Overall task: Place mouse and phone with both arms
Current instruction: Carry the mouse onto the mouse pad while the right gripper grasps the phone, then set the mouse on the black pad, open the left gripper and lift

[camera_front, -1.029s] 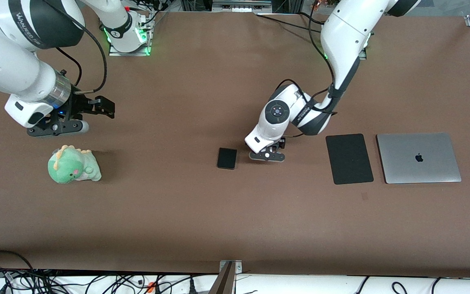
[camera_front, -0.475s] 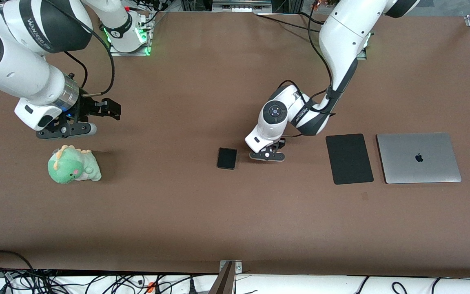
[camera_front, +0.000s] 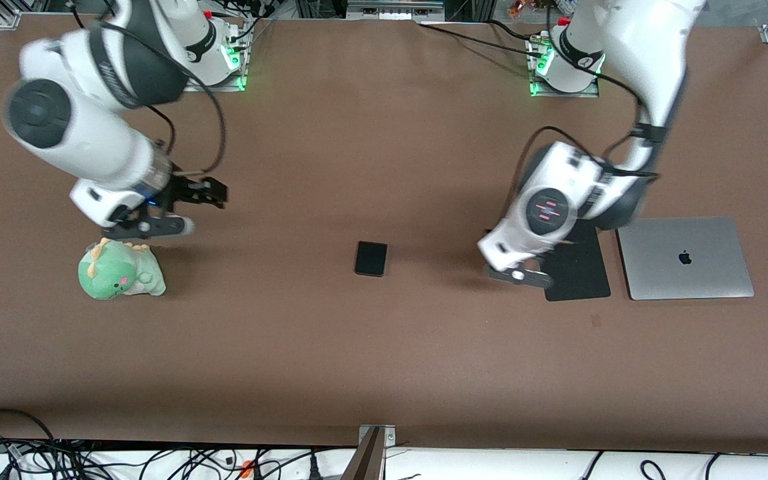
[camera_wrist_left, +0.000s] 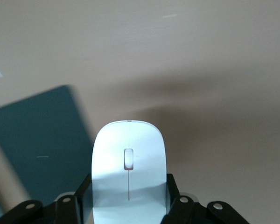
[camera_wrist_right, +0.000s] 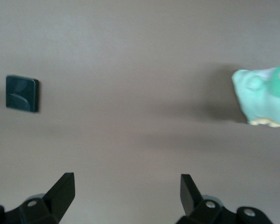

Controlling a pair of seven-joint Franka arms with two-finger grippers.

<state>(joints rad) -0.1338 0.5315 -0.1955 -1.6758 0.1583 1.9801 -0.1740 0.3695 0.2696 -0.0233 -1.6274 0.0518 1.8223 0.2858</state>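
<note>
**Mouse lifted and carried to the mat; right gripper open above the toy**

Lower centre of the front view, the phone (camera_front: 371, 259) lies flat on the bare table (camera_front: 357, 360), untouched and where it was a second ago. What has changed is beside it: the left gripper (camera_front: 519, 275), which a second ago was down next to the phone, has swung toward the left arm's end and now hangs over the edge of the mat (camera_front: 574, 263), the laptop (camera_front: 684, 257) just beside that. The left wrist view shows why: the mouse (camera_wrist_left: 129, 172) is clamped between the black fingers (camera_wrist_left: 173, 193), the mat's corner under it. In my judgement the pick is done and the mouse is a short drop from being set on the mat; the phone is yet to be handled.

At the frame's left, the right gripper (camera_front: 151, 223) has moved down and inward, and is now above the toy (camera_front: 119, 270) (a green plush dinosaur). Its fingers (camera_wrist_right: 63, 189) are spread wide with nothing between them, phone in sight.
</note>
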